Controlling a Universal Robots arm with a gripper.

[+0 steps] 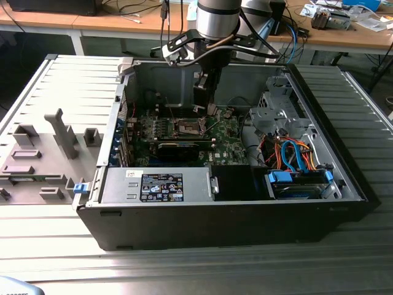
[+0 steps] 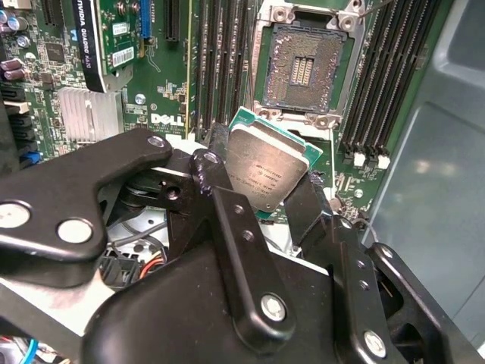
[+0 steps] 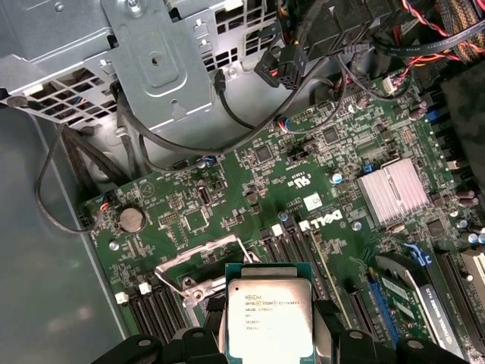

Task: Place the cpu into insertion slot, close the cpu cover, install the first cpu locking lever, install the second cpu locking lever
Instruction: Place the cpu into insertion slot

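My gripper [image 2: 265, 182] is shut on the cpu [image 2: 267, 168], a flat square chip with a grey metallic face and a green edge, gripped by two opposite sides. It hangs tilted above the green board, a short way from the insertion slot [image 2: 301, 67], which lies uncovered with its dark contact field showing. In the first wrist view the cpu [image 3: 265, 317] sits between the black fingers [image 3: 330, 327], with the silvery cpu cover [image 3: 186, 265] raised just beyond it. In the exterior view the gripper [image 1: 212, 109] hovers inside the case, just behind and to the right of the slot [image 1: 187, 128].
Long black memory slots [image 2: 220, 53] flank the socket. A graphics card [image 1: 178, 149] lies in front of it and a finned heatsink [image 3: 392, 193] is nearby. A metal drive cage [image 1: 276, 114], cables [image 1: 288, 153] and the case wall [image 1: 120, 123] hem in the space.
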